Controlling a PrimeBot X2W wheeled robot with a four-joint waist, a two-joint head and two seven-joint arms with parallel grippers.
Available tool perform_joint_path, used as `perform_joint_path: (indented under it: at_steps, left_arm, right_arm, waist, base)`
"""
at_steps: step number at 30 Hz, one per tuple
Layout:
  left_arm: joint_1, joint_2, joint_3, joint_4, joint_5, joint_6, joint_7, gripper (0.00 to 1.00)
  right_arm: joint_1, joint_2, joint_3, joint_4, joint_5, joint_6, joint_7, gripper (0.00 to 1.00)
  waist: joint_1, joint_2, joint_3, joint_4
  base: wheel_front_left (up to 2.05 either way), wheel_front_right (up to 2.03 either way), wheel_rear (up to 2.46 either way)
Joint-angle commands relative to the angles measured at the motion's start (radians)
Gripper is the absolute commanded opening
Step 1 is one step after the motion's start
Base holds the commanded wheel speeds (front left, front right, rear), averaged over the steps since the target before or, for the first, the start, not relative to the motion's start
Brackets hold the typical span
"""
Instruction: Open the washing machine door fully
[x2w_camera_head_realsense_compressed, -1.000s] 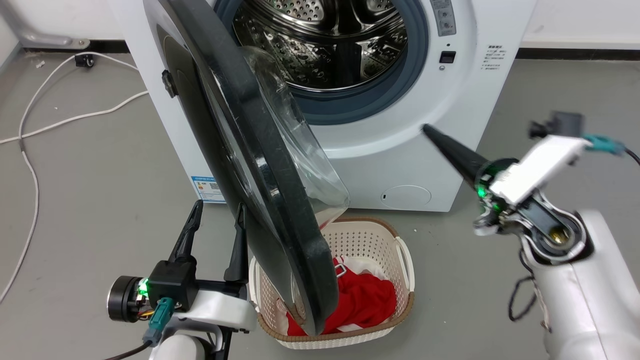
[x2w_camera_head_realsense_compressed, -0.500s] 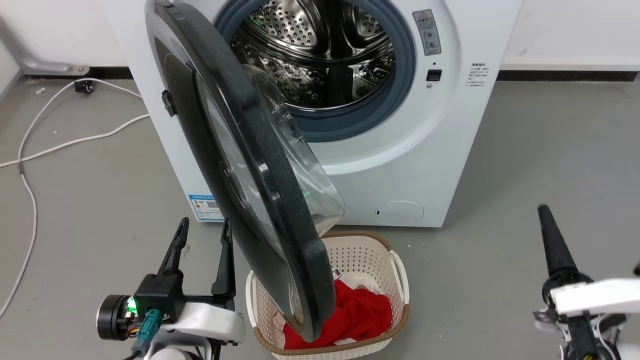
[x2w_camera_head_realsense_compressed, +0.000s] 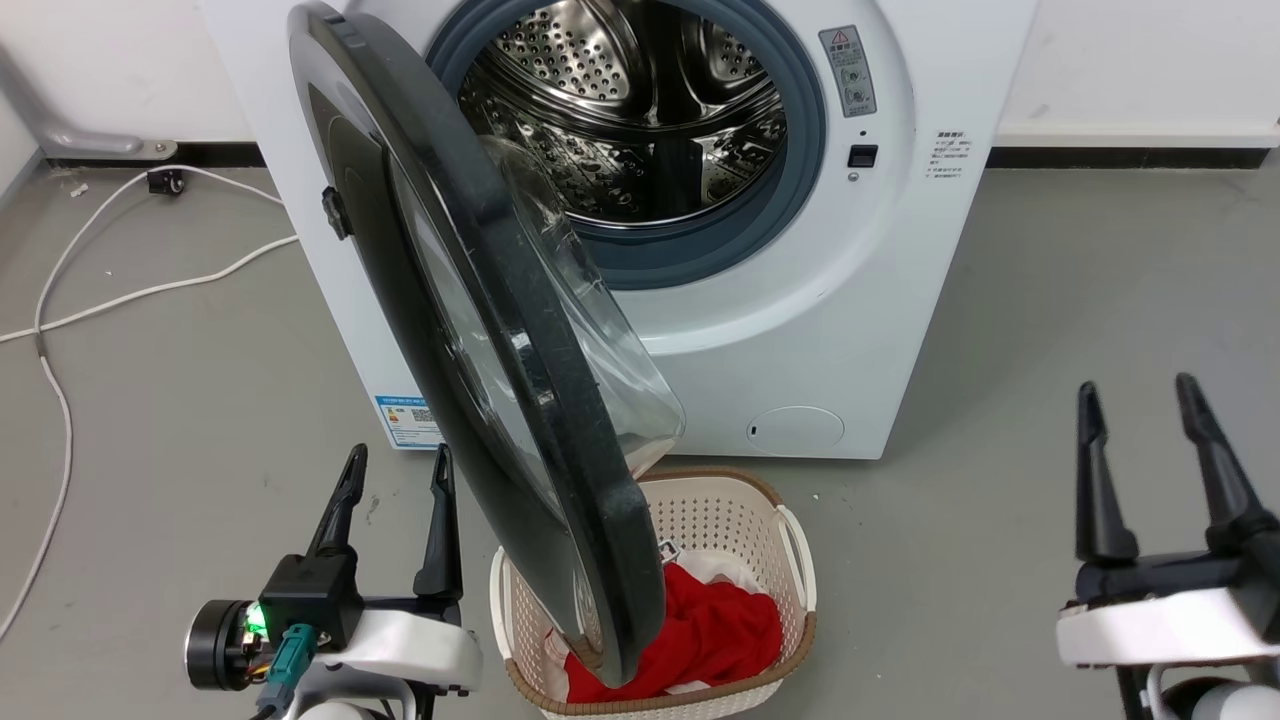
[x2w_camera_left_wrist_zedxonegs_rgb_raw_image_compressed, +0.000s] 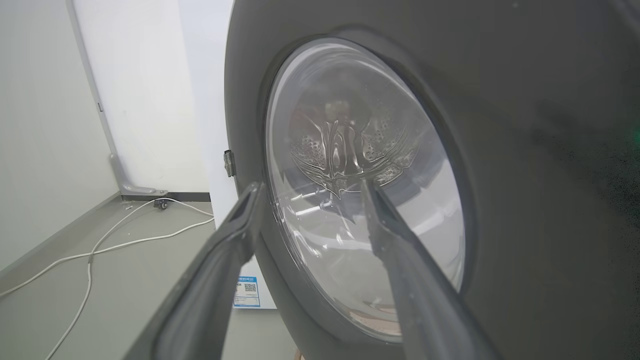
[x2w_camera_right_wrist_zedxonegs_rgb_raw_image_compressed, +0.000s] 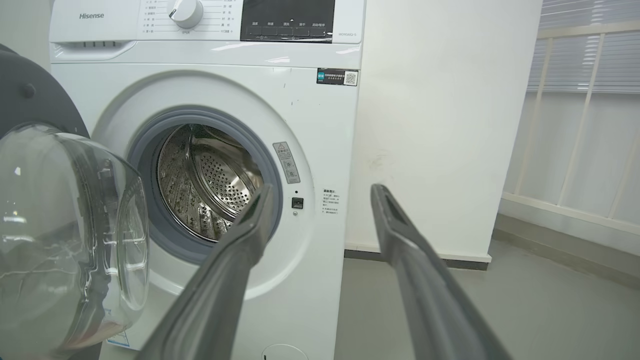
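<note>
Grey floor (x2w_camera_head_realsense_compressed: 1050, 300), white wall behind; one washer (x2w_camera_head_realsense_compressed: 880, 330), one basket (x2w_camera_head_realsense_compressed: 795, 540), one cable (x2w_camera_head_realsense_compressed: 150, 290) on your left. The door (x2w_camera_head_realsense_compressed: 480, 330) stands swung out, edge-on to you, its lower rim over the basket. Both your grippers are spread and empty: the left gripper (x2w_camera_head_realsense_compressed: 399, 452) is just beside the door's outer face, the right gripper (x2w_camera_head_realsense_compressed: 1135, 385) well apart over open floor.

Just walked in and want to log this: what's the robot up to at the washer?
It is working on opening the washing machine door, which stands swung well out above a basket holding red cloth. Both grippers are open and hold nothing: the left gripper sits beside the door's outer face, the right gripper off to its right.
</note>
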Motion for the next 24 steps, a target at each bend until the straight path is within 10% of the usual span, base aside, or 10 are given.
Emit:
perform_joint_path:
  at_steps: [1,21,23,24]
  left_arm:
    - [0.001,-0.001,0.004,0.001,0.008,-0.003,-0.003,1.00]
    - [-0.007,-0.001,0.005,-0.010,0.036,-0.009,-0.003,1.00]
    - [-0.007,-0.001,0.006,-0.011,0.035,-0.014,-0.003,0.00]
    - [-0.006,-0.001,0.006,-0.012,0.032,-0.015,-0.003,0.00]
  right_arm:
    - [0.035,0.011,0.016,-0.035,-0.062,0.000,0.008,1.00]
    - [0.088,0.021,0.043,0.067,0.026,0.000,0.008,1.00]
    - [0.086,0.021,0.042,0.072,0.032,0.000,0.004,1.00]
    - [0.087,0.021,0.041,0.075,0.034,0.000,0.002,1.00]
  waist:
    - [0.0000,0.0000,-0.001,0.001]
    - [0.0000,0.0000,0.007,-0.002]
    - [0.0000,0.0000,0.006,-0.002]
    - [0.0000,0.0000,0.006,-0.002]
  base:
    - [0.00,0.00,0.00]
    - [0.00,0.00,0.00]
    - [0.00,0.00,0.00]
    - [0.00,0.00,0.00]
